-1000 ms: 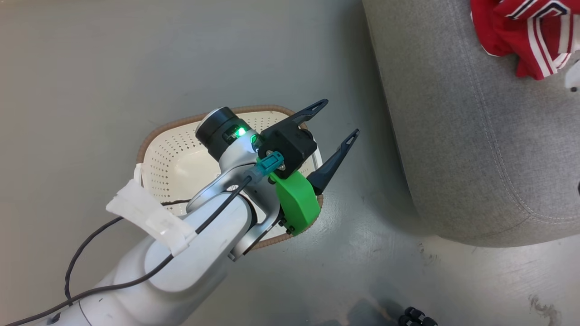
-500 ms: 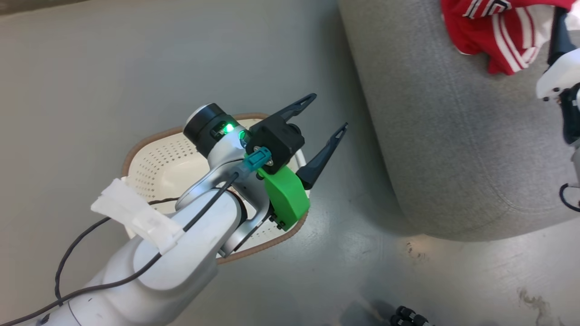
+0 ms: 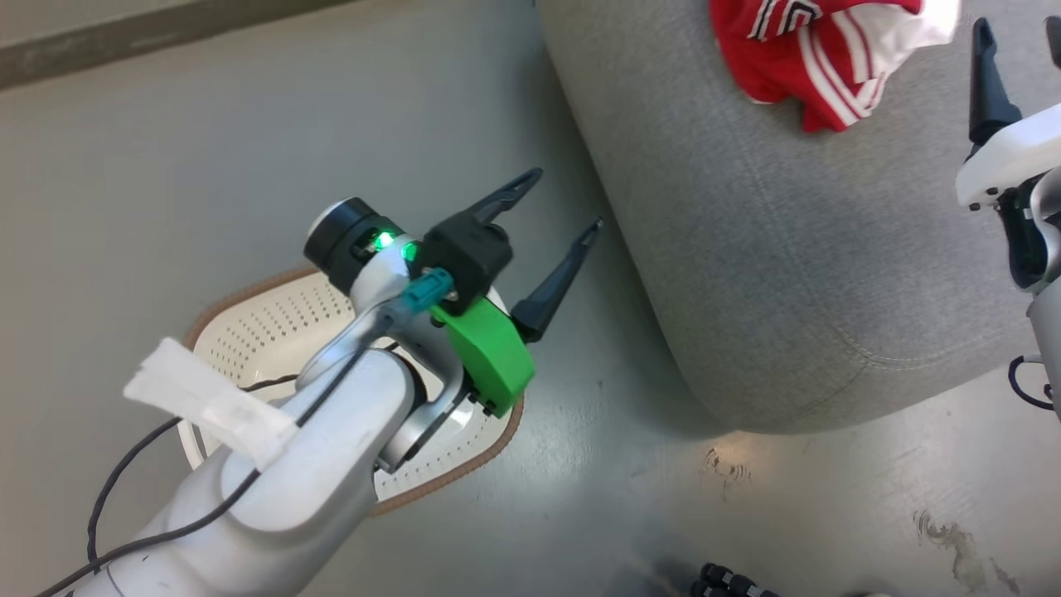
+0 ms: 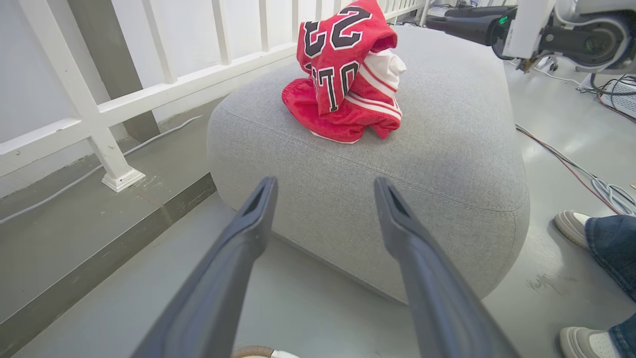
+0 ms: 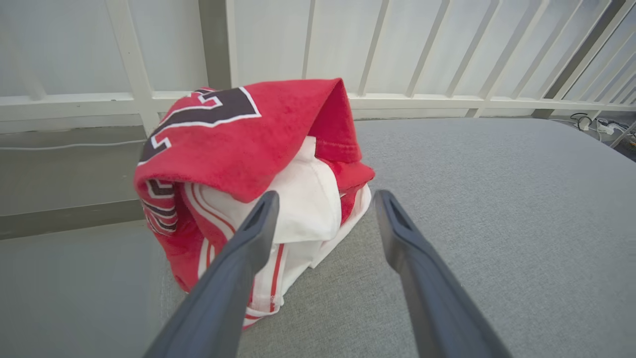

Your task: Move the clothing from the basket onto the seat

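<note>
The red clothing (image 3: 808,58) lies bunched on the grey seat (image 3: 746,249), a jersey with white stripes and dark numbers (image 4: 343,79) draped over a piece with white lining (image 5: 303,199). The cream basket (image 3: 273,332) stands on the floor left of the seat, half hidden under my left arm; the part of its inside that shows is bare. My left gripper (image 3: 564,203) hangs open and empty above the basket's right side, its fingers towards the seat. My right gripper (image 3: 1017,25) is open just right of the clothing, holding nothing (image 5: 325,196).
A white railing (image 4: 164,74) runs behind the seat on a raised ledge. A person's feet (image 4: 571,223) and cables (image 4: 571,169) are on the floor beyond the seat. A small black object (image 3: 729,580) lies at the near floor edge.
The head camera has turned, sliding the whole scene left and down. My right gripper has come into view, open, beside the clothing. The left gripper stays open and now stands farther from the basket.
</note>
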{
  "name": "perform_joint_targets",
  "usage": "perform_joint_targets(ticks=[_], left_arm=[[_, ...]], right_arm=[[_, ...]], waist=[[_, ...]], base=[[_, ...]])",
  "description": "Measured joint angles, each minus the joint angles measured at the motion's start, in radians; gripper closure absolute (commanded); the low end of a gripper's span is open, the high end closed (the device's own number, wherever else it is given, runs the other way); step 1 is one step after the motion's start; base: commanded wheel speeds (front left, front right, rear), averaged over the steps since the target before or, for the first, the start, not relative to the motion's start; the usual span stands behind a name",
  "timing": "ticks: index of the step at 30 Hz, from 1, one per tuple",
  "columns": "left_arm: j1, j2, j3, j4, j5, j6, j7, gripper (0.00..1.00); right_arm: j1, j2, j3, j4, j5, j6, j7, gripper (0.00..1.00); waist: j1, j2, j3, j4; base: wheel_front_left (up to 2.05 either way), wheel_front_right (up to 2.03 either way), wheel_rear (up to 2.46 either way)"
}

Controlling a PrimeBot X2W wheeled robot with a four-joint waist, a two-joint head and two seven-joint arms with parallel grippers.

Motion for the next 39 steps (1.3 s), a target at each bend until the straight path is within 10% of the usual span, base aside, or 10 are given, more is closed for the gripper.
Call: perform_joint_targets(ticks=[15, 39], left_arm=[[0.079, -0.003, 0.095, 0.062, -0.063, 0.049, -0.120, 0.00], [0.372, 0.047, 0.306, 0.168, -0.142, 0.124, -0.234, 0.00]], right_arm=[[0.075, -0.045, -0.040, -0.150, -0.017, 0.019, -0.001, 0.00], [0.356, 0.055, -0.027, -0.281, -0.005, 0.013, -0.001, 0.00]], waist=[[-0.0001, 0.0000, -0.133, 0.014], [-0.0001, 0.0000, -0.344, 0.284]], base=[[0.00, 0.00, 0.00], [0.00, 0.00, 0.00]])
